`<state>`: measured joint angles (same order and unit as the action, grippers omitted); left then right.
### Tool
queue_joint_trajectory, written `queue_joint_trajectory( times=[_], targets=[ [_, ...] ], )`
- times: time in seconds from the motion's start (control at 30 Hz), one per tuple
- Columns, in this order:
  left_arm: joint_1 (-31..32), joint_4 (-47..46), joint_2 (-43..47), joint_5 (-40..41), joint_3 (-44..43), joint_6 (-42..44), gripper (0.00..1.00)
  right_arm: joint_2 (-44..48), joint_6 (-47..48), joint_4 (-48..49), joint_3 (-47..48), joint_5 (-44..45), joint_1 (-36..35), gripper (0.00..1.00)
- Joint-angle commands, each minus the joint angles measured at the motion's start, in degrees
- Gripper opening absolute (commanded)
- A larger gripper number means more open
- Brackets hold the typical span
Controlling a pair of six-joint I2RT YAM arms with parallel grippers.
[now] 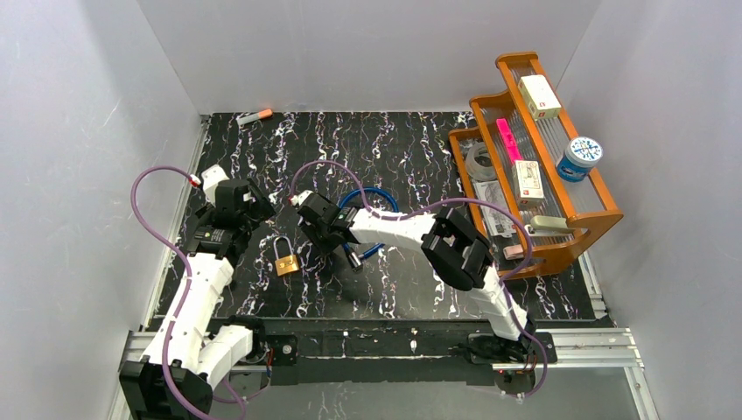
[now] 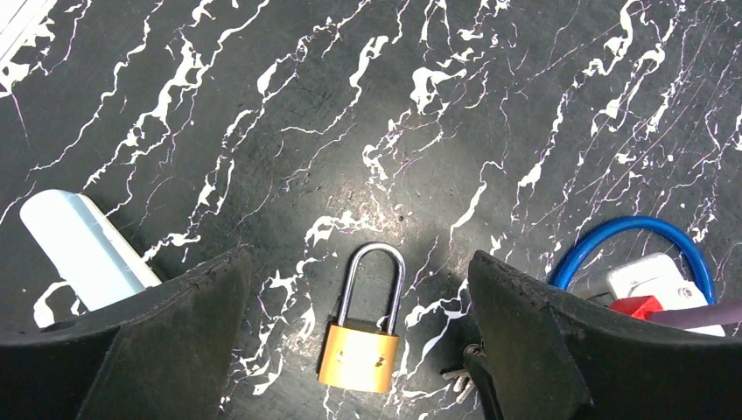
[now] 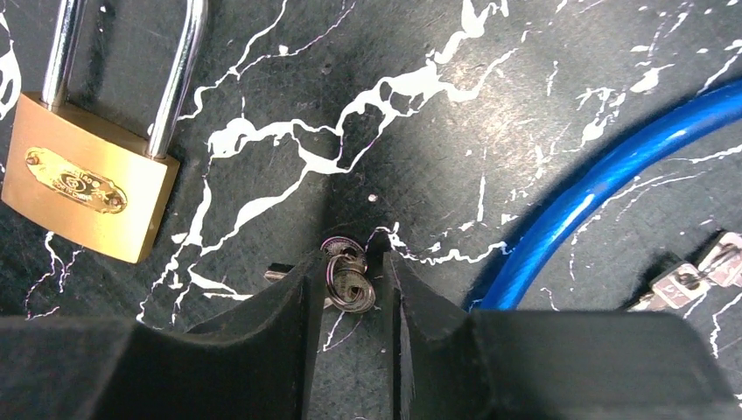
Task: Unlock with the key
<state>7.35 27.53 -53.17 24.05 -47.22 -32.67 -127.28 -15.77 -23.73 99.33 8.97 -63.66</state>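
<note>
A brass padlock (image 1: 286, 262) with a closed steel shackle lies flat on the black marbled mat. My left gripper (image 2: 357, 262) hovers over it, jaws wide open, the padlock (image 2: 360, 350) between and below the fingers. My right gripper (image 3: 354, 280) is down on the mat just right of the padlock (image 3: 83, 188), its fingers narrowed around a small bunch of keys on a ring (image 3: 348, 278). The key tips show in the left wrist view (image 2: 459, 378). In the top view the right gripper (image 1: 322, 234) sits close to the lock.
A blue cable loop (image 1: 367, 197) lies right of the right gripper, with a second set of keys (image 3: 687, 278) beside the cable (image 3: 604, 175). A wooden rack (image 1: 560, 236) of small items stands at the right. A marker (image 1: 255, 115) lies at the far left corner.
</note>
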Motion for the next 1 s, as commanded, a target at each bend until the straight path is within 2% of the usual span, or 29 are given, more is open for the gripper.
queue_joint_trajectory(
  times=[0.0, 0.17, 0.23, 0.33, 0.4, 0.57, 0.77, 0.87, 0.97],
  targets=[
    [0.16, 1.16, -0.01, 2.32, 0.99, -0.71, 0.92, -0.54, 0.96, -2.54, 2.70, -4.71, 0.29, 0.38],
    [0.12, 1.04, -0.09, 2.25, 1.12, -0.97, 0.92, 0.66, -2.66, -2.83, 0.48, -6.36, 0.44, 0.37],
    [0.12, 1.00, -0.17, 1.94, 1.31, -1.21, 0.93, 0.93, -3.64, -2.30, -0.40, -6.25, 0.59, 0.30],
    [0.12, 0.74, -0.05, 0.40, 1.52, -0.88, 0.93, 0.64, -4.93, -1.73, -1.18, -5.51, 1.10, 0.09],
    [0.12, 0.68, 0.04, -1.51, 1.44, -0.21, 0.93, 1.18, -6.17, -1.49, -1.59, -4.74, 1.87, 0.01],
    [0.12, -0.26, 1.00, -8.10, 1.96, 0.06, 0.94, 7.12, -11.52, 4.58, -6.48, -8.05, 5.21, 0.01],
    [0.12, -4.07, 2.70, -19.61, 4.35, -1.21, 0.94, 19.53, -20.42, 23.87, -20.76, -23.49, 11.24, 0.01],
    [0.12, -5.17, 2.28, -26.51, 3.64, -2.44, 0.94, 24.18, -19.15, 28.97, -23.82, -26.31, 12.06, 0.01],
    [0.12, -5.05, 0.18, -34.69, 1.22, -7.43, 0.95, 28.98, -14.31, 32.24, -27.04, -28.34, 12.23, 0.01]
  ],
)
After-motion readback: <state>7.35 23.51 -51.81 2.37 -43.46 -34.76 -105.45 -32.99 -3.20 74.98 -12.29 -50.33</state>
